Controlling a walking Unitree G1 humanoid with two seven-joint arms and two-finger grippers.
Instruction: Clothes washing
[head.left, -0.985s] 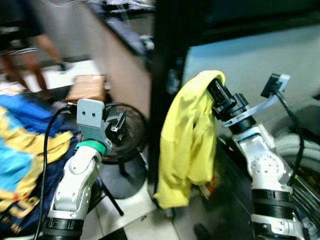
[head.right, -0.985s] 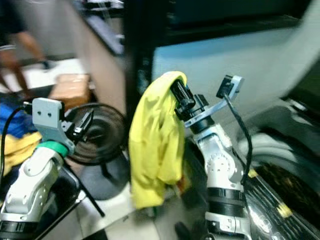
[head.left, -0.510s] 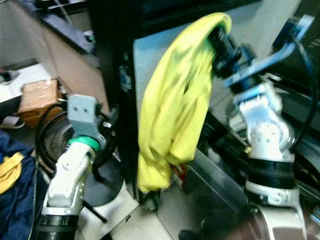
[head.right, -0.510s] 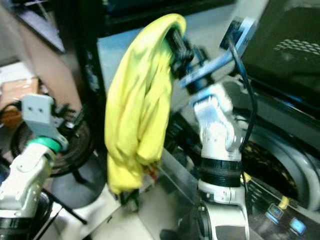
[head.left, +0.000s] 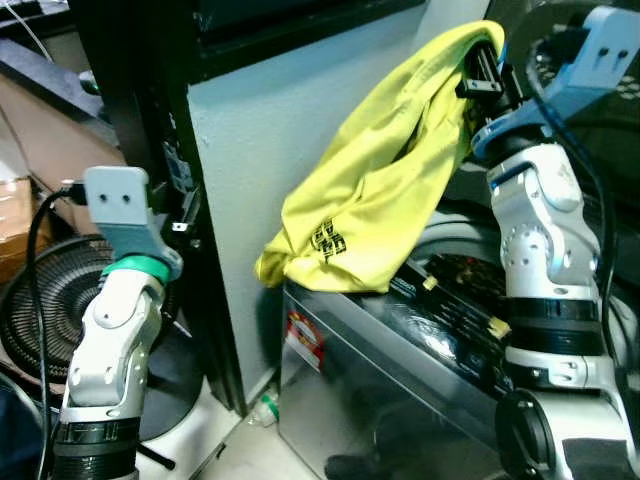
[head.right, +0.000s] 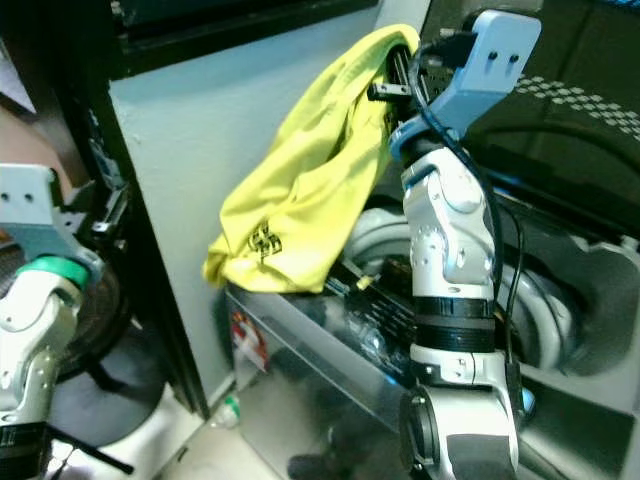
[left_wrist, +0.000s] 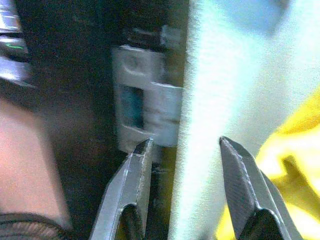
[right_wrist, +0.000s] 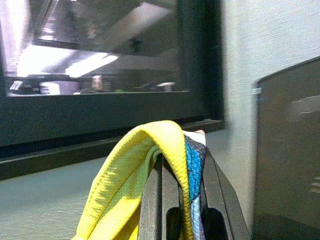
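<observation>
My right gripper is raised high and shut on a yellow shirt, which hangs down from it with a dark print near its lower edge. The shirt's lower end rests on the near left corner of an open top-loading washing machine. In the right wrist view the yellow shirt with a blue patch is clamped between the black fingers. My left gripper is open, held at chest height and pointing at the edge of a pale wall next to a black frame.
A pale wall panel with a black frame stands left of the washer. A standing fan is on the floor at the left, behind my left arm. The washer's dark lid stands up at the right.
The camera has swung right, bringing the washer into view. My right gripper has carried the shirt rightward and up; its lower end now lies on the washer's corner instead of hanging free.
</observation>
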